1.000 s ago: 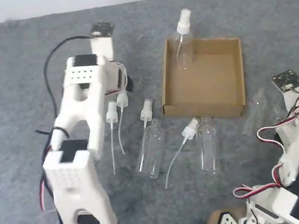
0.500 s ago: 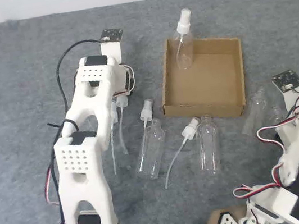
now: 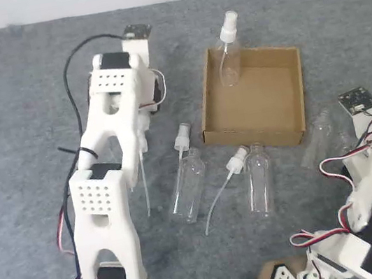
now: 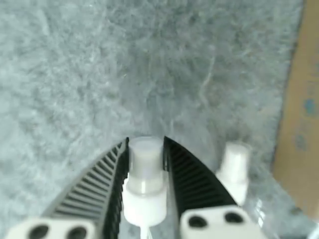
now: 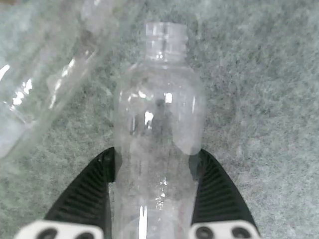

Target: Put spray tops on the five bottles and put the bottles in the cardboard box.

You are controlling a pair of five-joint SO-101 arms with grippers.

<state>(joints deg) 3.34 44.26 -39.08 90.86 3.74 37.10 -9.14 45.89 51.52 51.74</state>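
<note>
Each gripper holds one thing.
The left gripper (image 4: 145, 141) is clamped on a spray top (image 4: 144, 183) near the cardboard box (image 3: 253, 136); the right gripper (image 5: 155, 155) squeezes an open bottle (image 5: 159, 99) lying on the worktop (image 3: 10, 103).

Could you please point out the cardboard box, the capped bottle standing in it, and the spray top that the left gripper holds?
cardboard box (image 3: 265, 102), high view, one bottle inside.
capped bottle (image 3: 229, 62), high view, clear body.
spray top (image 4: 144, 172), left wrist view, white head.
</note>
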